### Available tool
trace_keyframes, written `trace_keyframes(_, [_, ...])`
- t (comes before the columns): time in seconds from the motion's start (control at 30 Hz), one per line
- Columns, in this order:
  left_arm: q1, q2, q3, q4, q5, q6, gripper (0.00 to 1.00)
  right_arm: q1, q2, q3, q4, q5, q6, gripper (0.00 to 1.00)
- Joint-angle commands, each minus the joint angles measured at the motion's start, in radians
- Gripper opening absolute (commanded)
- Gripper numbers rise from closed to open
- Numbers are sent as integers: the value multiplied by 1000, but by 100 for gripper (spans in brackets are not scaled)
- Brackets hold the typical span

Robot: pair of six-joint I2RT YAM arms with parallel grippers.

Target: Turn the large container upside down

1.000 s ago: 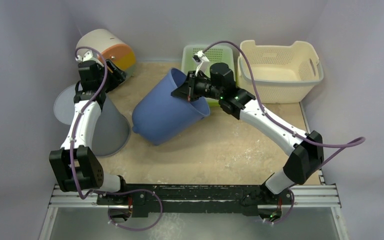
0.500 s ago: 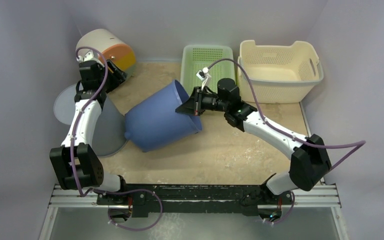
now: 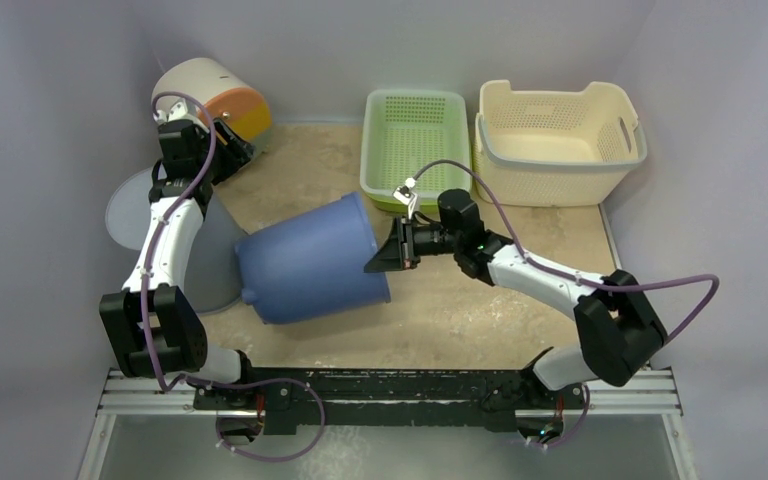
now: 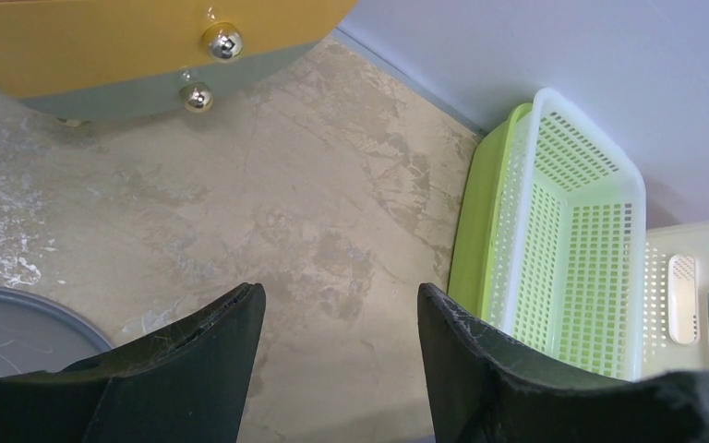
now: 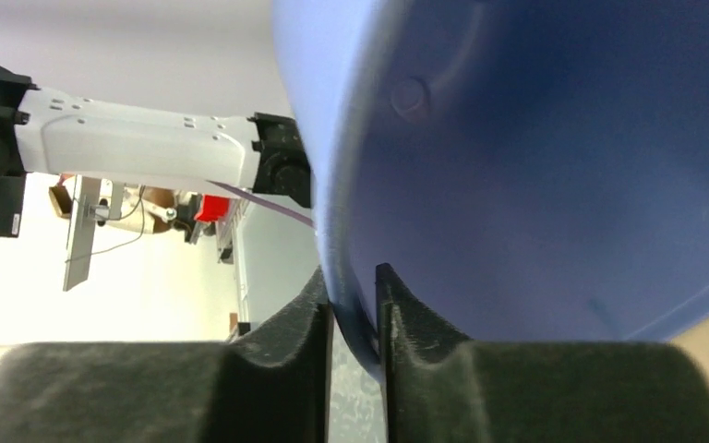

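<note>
The large container [image 3: 310, 260] is a blue bucket lying on its side in the middle of the table, mouth to the right and base to the left against a grey container. My right gripper [image 3: 378, 262] is at the mouth's near edge. In the right wrist view, the bucket's rim [image 5: 346, 277] runs between the two fingers of the right gripper [image 5: 354, 286], which is shut on it with only a sliver of slack. The blue wall [image 5: 535, 166] fills most of the right half of that view. My left gripper [image 3: 228, 150] stands open and empty at the back left [image 4: 342, 305], over bare table.
A grey container [image 3: 225, 262] stands mouth-down at the left, touching the bucket's base. A cream and orange container [image 3: 210, 95] lies at the back left. A green basket [image 3: 415, 140] and a cream basket [image 3: 560, 130] stand along the back wall.
The right gripper has swung down and toward the near side with the rim, laying the tilted bucket onto its side and shifting it left against the grey container. The left arm has not moved.
</note>
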Motion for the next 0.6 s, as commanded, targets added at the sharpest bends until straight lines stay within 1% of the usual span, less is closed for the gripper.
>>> trace_keyframes(0.0, [10,-21,31,30,16,8,61,-64,20,-89,-285,98,-28,28])
trace_keyframes(0.07, [9,-22,26,30,15,8,61,-78,1,-79,-311,114,-50,36])
trace_keyframes(0.13, [9,-22,27,30,14,10,61,-78,-8,-18,-370,167,-107,43])
trace_keyframes(0.23, [10,-21,25,32,13,10,61,-77,1,105,-496,262,-196,47])
trace_keyframes(0.3, [10,-21,23,38,15,6,61,-77,19,223,-564,316,-240,48])
trace_keyframes(0.4, [11,-18,24,43,17,3,61,-77,67,362,-643,352,-300,49])
trace_keyframes(0.47, [10,-16,26,46,17,0,61,-77,100,424,-665,356,-321,48])
trace_keyframes(0.53, [10,-15,30,47,16,-1,61,-77,126,462,-669,354,-333,44])
trace_keyframes(0.57, [10,-15,32,47,15,-1,61,-77,140,472,-676,351,-337,38])
